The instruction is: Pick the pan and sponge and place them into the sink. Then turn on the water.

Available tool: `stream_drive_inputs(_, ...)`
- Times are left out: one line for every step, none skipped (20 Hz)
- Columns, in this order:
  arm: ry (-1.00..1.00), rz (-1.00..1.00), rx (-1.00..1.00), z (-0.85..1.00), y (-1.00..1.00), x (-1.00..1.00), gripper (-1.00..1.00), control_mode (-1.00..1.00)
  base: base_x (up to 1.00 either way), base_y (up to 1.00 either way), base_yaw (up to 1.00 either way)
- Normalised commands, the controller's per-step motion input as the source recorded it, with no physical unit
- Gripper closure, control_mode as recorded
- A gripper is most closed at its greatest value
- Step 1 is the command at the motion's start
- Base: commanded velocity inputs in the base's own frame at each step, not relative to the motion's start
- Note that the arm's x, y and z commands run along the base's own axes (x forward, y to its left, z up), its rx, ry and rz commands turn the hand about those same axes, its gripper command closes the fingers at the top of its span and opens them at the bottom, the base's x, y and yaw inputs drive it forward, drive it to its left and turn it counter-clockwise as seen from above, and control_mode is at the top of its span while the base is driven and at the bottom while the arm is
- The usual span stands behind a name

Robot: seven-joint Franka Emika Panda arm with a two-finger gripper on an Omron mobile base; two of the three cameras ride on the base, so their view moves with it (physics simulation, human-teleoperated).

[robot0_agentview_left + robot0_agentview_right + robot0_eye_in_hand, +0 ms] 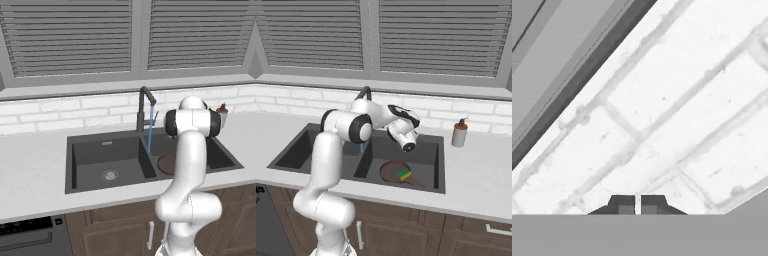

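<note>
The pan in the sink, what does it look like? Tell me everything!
The pan is round, shallow and dark brown, with a short handle pointing toward the sink's front right corner. It lies flat on the bottom of the right basin. A small sponge, green on top and yellow below, rests on it near the handle. Nothing else touches it.

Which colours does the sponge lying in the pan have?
The sponge is green on top with a yellow layer below; the right base view shows it best.
</note>
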Motion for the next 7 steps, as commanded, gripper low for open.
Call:
stream_drive_inputs(-0.13, 0.0, 0.28, 0.74, -0.88, -1.0, 1.0, -1.0, 0.0, 0.0, 0.0)
stream_drive_inputs(-0.16, 0.0, 0.28, 0.79, -0.85, -1.0, 1.0, -1.0, 0.0, 0.0, 0.0)
stream_drive_inputs(-0.19, 0.0, 0.27, 0.81, -0.78, -1.0, 1.0, -1.0, 0.0, 0.0, 0.0)
stream_drive_inputs(-0.21, 0.0, 0.23, 0.99, -0.6, -1.0, 1.0, -1.0, 0.0, 0.0, 0.0)
stream_drive_inputs(-0.25, 0.0, 0.21, 1.0, -0.46, -1.0, 1.0, -1.0, 0.0, 0.0, 0.0)
stream_drive_inputs(-0.23, 0.0, 0.19, 1.0, -0.26, -1.0, 1.0, -1.0, 0.0, 0.0, 0.0)
stream_drive_inputs(-0.25, 0.01, 0.17, 1.0, -0.12, -1.0, 1.0, -1.0, 0.0, 0.0, 0.0)
